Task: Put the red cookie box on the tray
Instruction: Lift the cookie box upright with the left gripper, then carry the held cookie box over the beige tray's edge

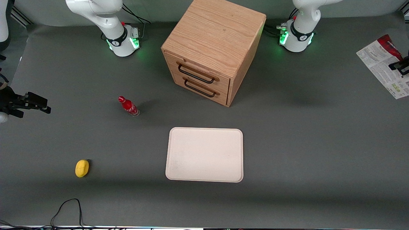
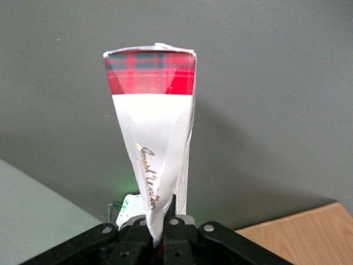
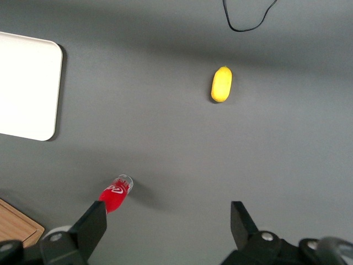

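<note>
The red cookie box (image 1: pixel 381 62) hangs in the air over the working arm's end of the table, its whitish printed face toward the front camera and one red end up. My left gripper (image 1: pixel 398 66) is shut on it at the edge of the front view. From the wrist the box (image 2: pixel 151 138) stands straight out of the gripper (image 2: pixel 163 234), with a red tartan end farthest from the jaws and a white side with gold script. The cream tray (image 1: pixel 204 155) lies flat on the grey mat, nearer the front camera than the cabinet, with nothing on it.
A wooden two-drawer cabinet (image 1: pixel 212 51) stands mid-table, its corner (image 2: pixel 300 234) showing in the wrist view. A small red cola bottle (image 1: pixel 128 106) and a yellow lemon-shaped object (image 1: pixel 82 168) sit toward the parked arm's end. A black cable (image 1: pixel 67 207) loops near the front edge.
</note>
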{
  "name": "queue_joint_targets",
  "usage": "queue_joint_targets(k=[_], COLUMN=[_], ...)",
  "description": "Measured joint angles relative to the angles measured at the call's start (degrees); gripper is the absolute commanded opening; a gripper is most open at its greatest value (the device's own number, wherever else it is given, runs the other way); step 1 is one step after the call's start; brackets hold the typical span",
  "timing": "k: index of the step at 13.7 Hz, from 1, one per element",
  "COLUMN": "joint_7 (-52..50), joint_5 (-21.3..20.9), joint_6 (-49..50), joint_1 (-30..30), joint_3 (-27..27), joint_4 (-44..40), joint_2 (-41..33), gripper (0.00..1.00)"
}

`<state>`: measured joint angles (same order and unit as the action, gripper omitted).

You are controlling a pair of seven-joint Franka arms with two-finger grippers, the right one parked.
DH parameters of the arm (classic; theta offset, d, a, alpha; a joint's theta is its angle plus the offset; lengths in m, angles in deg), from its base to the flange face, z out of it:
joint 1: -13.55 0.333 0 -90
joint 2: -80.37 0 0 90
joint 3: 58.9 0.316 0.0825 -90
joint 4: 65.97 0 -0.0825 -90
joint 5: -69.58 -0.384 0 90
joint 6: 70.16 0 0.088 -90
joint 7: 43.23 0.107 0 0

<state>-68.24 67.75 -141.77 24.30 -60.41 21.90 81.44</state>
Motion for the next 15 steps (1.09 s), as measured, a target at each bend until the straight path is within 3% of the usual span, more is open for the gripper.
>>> queue_joint_targets(k=[4,8,10,13,15], joint_7=[-6.35,-20.64,-23.19,-22.79,-19.12], joint_5=[3.48,4.18,4.17,3.58,0.16], joint_6=[0.21,-1.42,-7.67,-21.59,-29.83], joint_1=[-3.92,-13.17,-19.94,-27.29,-30.04], joint_3=[-7.02,-14.61,-15.00,-14.96,-14.72], joint_4=[-6.70,-20.62,-26.74,-29.58,-30.04], joint_2=[5.73,19.54,27.82,36.97,42.11], gripper=[0.00,0.00,0.00,0.00,0.00])
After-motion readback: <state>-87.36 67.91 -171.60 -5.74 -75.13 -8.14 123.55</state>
